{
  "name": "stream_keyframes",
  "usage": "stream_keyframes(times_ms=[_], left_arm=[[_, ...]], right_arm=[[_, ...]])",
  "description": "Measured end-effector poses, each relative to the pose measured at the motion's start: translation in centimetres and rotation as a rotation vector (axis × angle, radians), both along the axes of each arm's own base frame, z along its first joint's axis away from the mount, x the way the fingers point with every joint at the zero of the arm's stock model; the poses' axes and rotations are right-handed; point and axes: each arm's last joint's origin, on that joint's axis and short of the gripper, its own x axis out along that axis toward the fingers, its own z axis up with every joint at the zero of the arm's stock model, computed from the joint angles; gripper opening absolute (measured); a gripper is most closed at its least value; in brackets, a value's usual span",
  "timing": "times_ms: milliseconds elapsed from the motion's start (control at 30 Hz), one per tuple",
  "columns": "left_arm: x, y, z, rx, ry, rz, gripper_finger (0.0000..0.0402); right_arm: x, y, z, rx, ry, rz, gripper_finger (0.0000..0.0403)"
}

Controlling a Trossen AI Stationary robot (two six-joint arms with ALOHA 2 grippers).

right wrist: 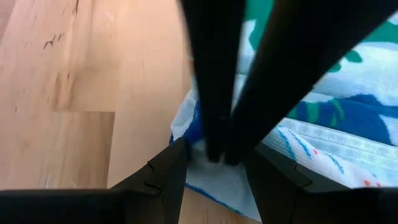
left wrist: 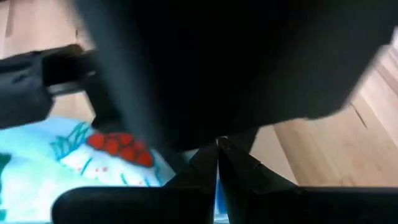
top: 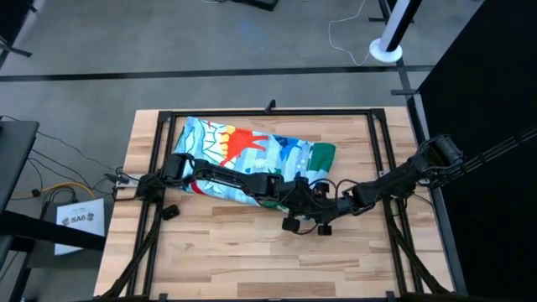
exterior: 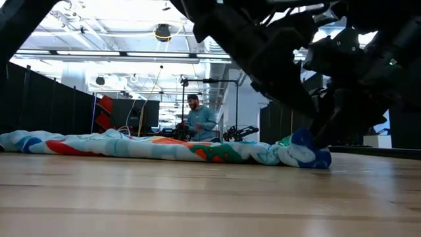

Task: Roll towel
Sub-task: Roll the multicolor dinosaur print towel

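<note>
Towel [top: 252, 155]: lies bunched and loosely folded across the far-middle part of the table [top: 218, 260], running left to right. Light-blue ground with white, a large red-orange motif near the middle, green at the right end. From table height it reads as a long, low, rumpled ridge, thickest at the right end, where a dark-blue fold shows. The weave looks soft and ribbed up close, with a blue-edged white corner lying flat on the wood.

Left gripper [left wrist: 217, 152]: at the near right edge of the towel, just by the right gripper. Its two dark fingers are pressed together at the tips, with a sliver of blue cloth showing right below them; whether cloth is actually caught between them I cannot tell.

Right gripper [right wrist: 214, 162]: over the same corner of the towel. Its fingers stand apart, straddling the white corner and the left arm's two dark fingers, which come down between them onto the cloth.

Surroundings: table is pale wood planks with visible grain and seams, edged by a black metal frame [top: 268, 111]. Both dark arms cross above the towel's near edge and block much of the low view. A person [exterior: 197, 122] stands in the room behind. A white-based stand [top: 386, 50] sits on the grey floor beyond the table.
</note>
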Motion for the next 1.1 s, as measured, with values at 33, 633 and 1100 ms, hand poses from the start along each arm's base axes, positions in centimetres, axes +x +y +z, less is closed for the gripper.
stream_keyframes(times_ms=[33,633,1100], left_arm=[[0.0,0.0,-0.1,0.002,0.003,0.01,0.0],[-3.7,0.2,-2.6,-0.171,-0.311,0.194,0.0],[-3.6,-0.6,-7.4,-0.144,-0.17,0.18,0.0]], right_arm=[[0.0,0.0,0.0,-0.001,0.001,0.0,0.0146],[-0.2,0.3,-0.1,-0.007,0.007,0.02,0.0146],[-0.3,-0.7,1.0,-0.028,0.024,0.014,0.0146]])
